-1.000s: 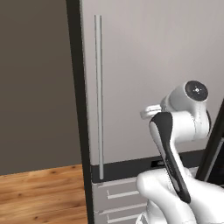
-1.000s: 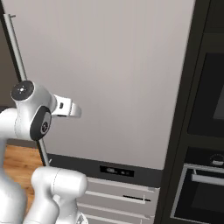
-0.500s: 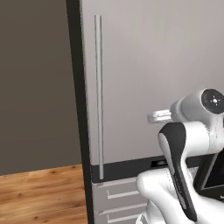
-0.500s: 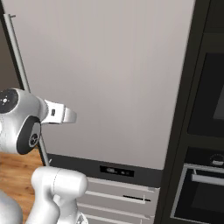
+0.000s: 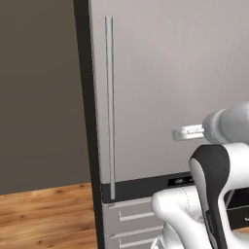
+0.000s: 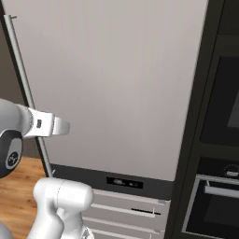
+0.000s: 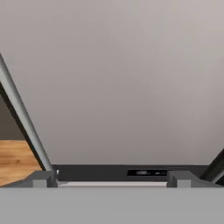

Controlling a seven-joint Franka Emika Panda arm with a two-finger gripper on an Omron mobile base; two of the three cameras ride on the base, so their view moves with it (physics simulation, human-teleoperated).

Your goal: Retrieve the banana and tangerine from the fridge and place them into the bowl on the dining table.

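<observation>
Facing the shut fridge [image 6: 116, 84], the gripper [image 7: 111, 178] has its two fingers spread wide with nothing between them. The long bar handle [image 5: 110, 107] stands off to the hand's left, well apart from the fingers. The banana and tangerine are likely behind that door, so the door probably has to open first. To do it well, the robot should slide the hand left, put one finger on each side of the bar, squeeze, then pull slowly.
</observation>
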